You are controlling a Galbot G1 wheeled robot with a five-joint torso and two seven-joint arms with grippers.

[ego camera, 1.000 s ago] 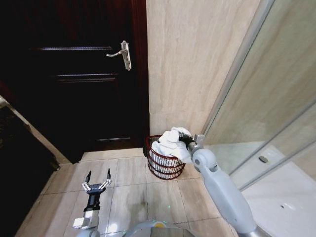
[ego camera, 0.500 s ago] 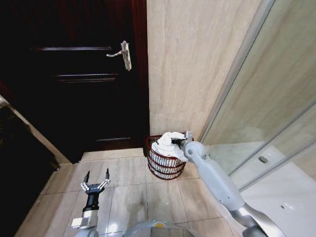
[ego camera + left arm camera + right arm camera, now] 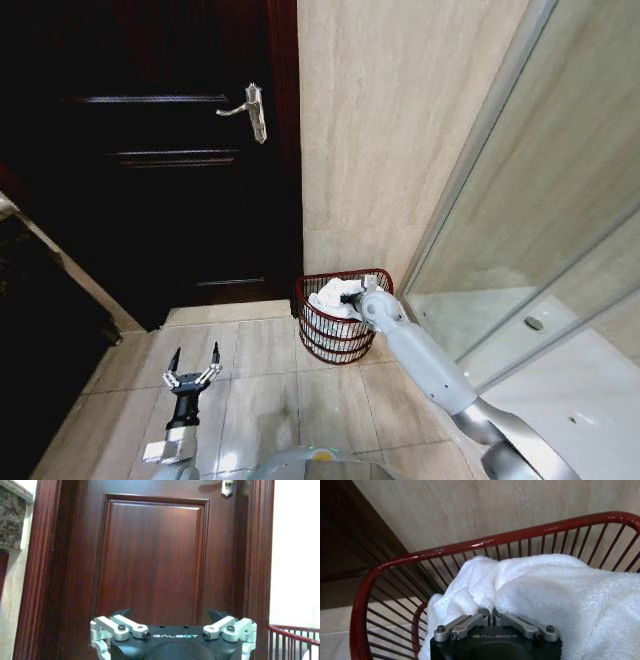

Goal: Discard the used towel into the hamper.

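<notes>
The one word I can read is "GALBOT", and it stands on me twice. In my left wrist view it runs in pale letters across the black body of my left gripper (image 3: 173,619), between the two silver finger mounts. In my right wrist view the same word sits on the black body of my right gripper (image 3: 493,612), just below its finger bases. I can read no other text, numbers or signs.

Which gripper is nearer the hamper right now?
The right. The right gripper is inside the hamper, shut on the white towel. The left gripper hangs open over the floor tiles, off to the hamper's left, facing the door.
</notes>
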